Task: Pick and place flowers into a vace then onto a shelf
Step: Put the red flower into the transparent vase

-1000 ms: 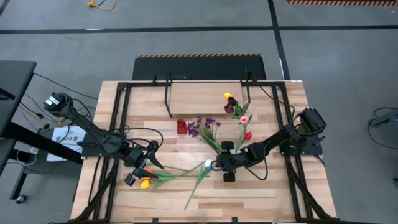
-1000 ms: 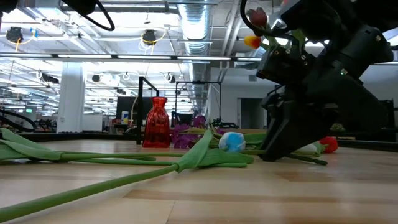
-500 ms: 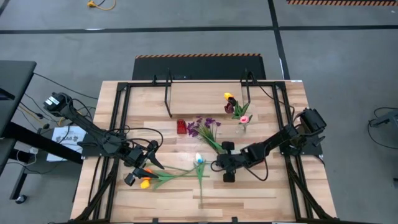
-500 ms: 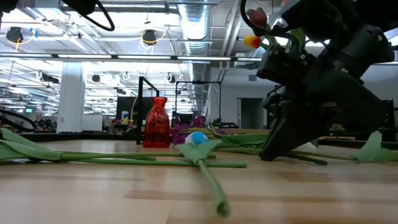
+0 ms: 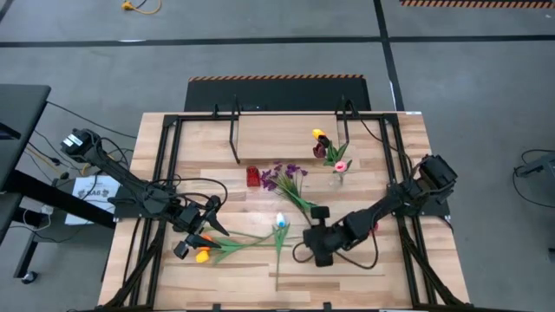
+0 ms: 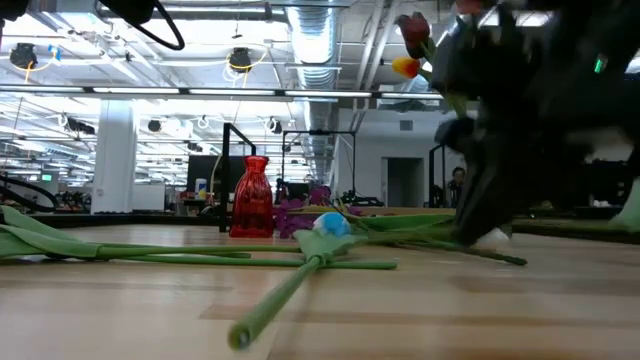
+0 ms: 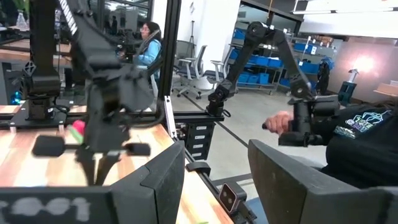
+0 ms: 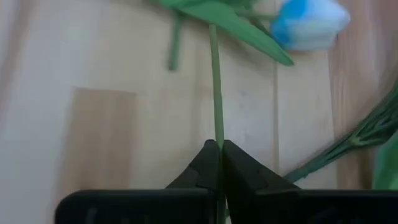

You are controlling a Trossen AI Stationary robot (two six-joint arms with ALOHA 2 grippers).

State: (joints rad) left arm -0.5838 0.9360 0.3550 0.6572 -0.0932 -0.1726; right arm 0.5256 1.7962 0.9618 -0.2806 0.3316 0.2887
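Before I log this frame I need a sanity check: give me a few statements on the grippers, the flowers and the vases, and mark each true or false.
1. The right gripper is shut on the white-and-blue tulip's stem. True.
2. The red vase holds the purple sprig. False: the purple sprig lies on the table beside it, and the low view shows nothing standing in the vase.
3. The left gripper is beside the orange tulip at the table's left side. True.
4. The shelf has no flowers on it. False: a clear vase with red, yellow and pink tulips stands at its right end.
5. The white-and-blue tulip stands upright. False: it lies on the table.
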